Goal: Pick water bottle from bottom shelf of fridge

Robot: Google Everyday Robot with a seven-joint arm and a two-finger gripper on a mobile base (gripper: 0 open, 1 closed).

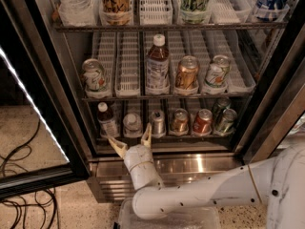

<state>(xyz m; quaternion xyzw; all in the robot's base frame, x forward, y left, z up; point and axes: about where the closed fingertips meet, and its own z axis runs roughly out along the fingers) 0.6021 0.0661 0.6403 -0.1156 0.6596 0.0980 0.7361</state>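
The water bottle [132, 124], small and clear with a white cap, stands near the front of the bottom shelf [190, 138] of the fridge [200, 164], second lane from the left. My gripper [129, 136] is open just in front of the shelf's front rail. Its two pale fingers [146, 133] spread to either side of the water bottle, a little below it and not touching it. A dark-drink bottle with a white cap [107, 119] stands to the left of the water bottle. A silver can [157, 122] stands to its right.
More cans [202, 121] fill the bottom shelf to the right. The rack above holds a brown tea bottle [157, 65] and cans. The open glass door [33, 128] stands at left with cables [19, 175] on the floor. The black door frame [274, 109] rises at right.
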